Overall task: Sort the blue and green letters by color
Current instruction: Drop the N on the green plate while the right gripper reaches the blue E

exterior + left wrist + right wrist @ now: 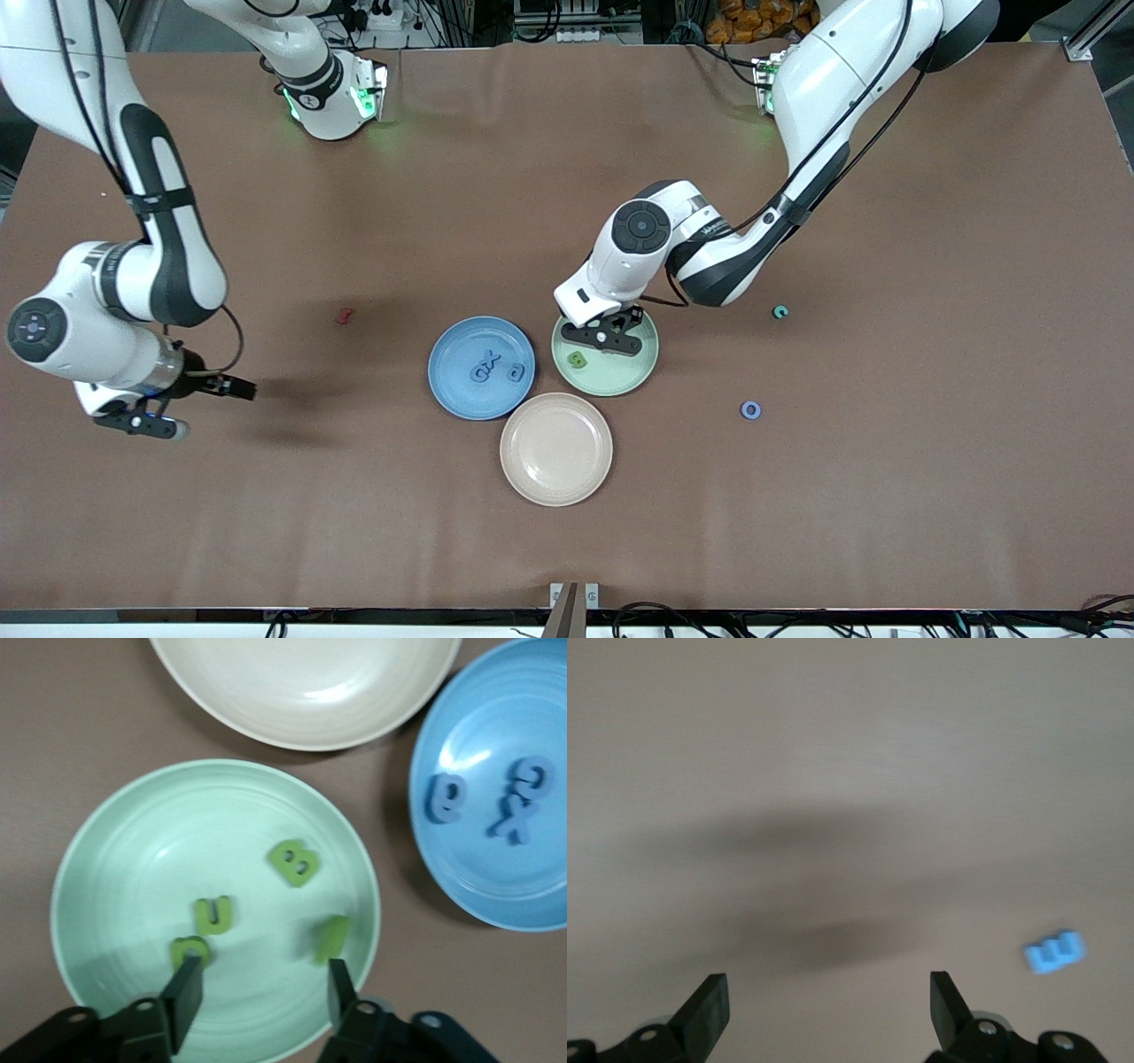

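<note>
Over the green plate [80, 868]: left gripper [261, 992], jaws partly apart, empty.
Left wrist view: green letters [294, 862] B, u and others on that plate; blue letters [518, 802] on blue plate [469, 895].
Right arm's end, over open counter [886, 496]: right gripper [828, 1005], jaws wide, empty, near a blue letter [1054, 951].

Three plates: blue plate [452, 354], green plate [640, 370], beige plate [555, 449]. Four green letters [293, 862] in green plate, three blue letters [445, 797] in blue plate, one blue letter [1054, 951] loose. Two rings [750, 409] and one red letter [345, 315] on the surface.
</note>
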`<action>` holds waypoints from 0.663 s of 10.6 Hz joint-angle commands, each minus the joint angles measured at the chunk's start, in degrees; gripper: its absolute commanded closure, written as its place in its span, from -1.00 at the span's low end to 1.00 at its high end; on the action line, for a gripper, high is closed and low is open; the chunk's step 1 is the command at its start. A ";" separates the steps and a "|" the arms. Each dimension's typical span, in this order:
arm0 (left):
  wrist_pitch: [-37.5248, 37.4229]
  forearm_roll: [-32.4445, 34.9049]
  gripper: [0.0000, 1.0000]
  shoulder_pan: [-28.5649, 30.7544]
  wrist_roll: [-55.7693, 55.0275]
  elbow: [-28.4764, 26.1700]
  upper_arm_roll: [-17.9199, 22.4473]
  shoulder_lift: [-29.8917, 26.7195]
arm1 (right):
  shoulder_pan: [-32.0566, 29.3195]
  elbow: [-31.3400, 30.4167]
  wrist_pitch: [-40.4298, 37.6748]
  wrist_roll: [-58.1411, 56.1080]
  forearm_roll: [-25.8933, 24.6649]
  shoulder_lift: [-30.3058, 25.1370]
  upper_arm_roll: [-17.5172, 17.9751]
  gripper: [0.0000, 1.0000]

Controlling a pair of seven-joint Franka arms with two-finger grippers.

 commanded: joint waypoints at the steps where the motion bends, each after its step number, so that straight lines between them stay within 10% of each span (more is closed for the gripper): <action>1: -1.63 1.85 -1.00 2.69 -0.65 0.10 0.35 -2.57 | -7.38 -4.43 5.54 -10.09 -4.39 -0.32 1.10 -1.00; 7: -10.31 1.77 -1.00 14.63 0.58 0.10 0.17 -17.41 | -13.90 -14.90 20.85 -25.15 -4.39 0.47 1.10 -1.00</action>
